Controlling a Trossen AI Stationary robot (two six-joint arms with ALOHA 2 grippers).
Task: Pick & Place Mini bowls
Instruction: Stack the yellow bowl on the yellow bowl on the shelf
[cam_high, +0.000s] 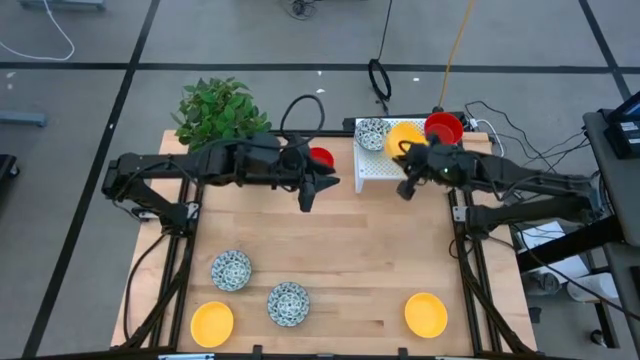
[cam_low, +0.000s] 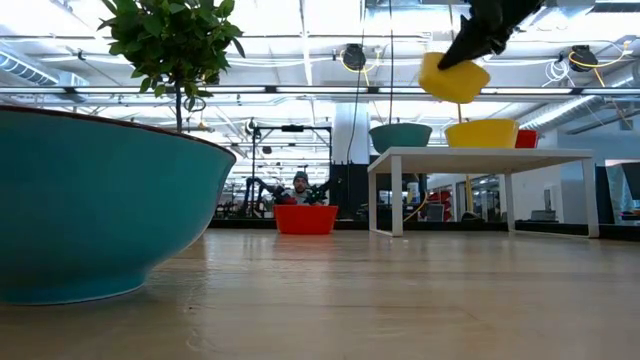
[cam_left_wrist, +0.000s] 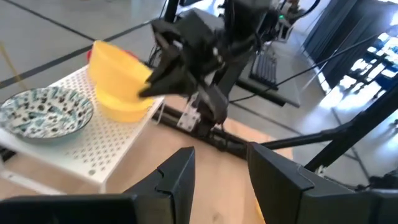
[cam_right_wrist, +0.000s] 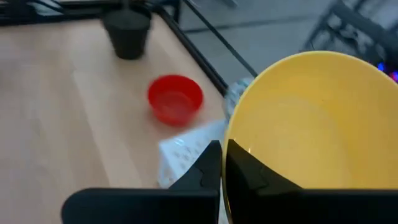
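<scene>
Nearest the front edge of the desk (cam_high: 340, 260), four mini bowls are sitting apart from one another: a yellow bowl (cam_high: 212, 323) at the left corner, two patterned bowls (cam_high: 231, 269) and (cam_high: 288, 303) beside it, and another yellow bowl (cam_high: 426, 314) towards the right. They appear to be set-down pieces, spaced so that each one can be reached without touching its neighbour.

Farther back, the left claw (cam_high: 318, 188) is hanging over the middle of the desk with its fingers (cam_left_wrist: 175, 180) standing apart and nothing between them; it is evidently waiting clear of the other arm. A red bowl (cam_high: 321, 158) is resting on the desk just behind it.

Beyond that, the right claw (cam_high: 408, 183) is pinching the rim of a yellow bowl (cam_low: 453, 77), jaws closed tight on the thin wall, and is holding it tilted in the air above the white perforated rack (cam_high: 375, 165). The rim grip is probably chosen because the bowl is too wide to span.

On the rack itself, a patterned bowl (cam_high: 372, 133) and a further yellow bowl (cam_low: 481, 132) are sitting, with a red bowl (cam_high: 443, 128) at the far corner. The potted plant (cam_high: 215, 110) is standing at the far left.
</scene>
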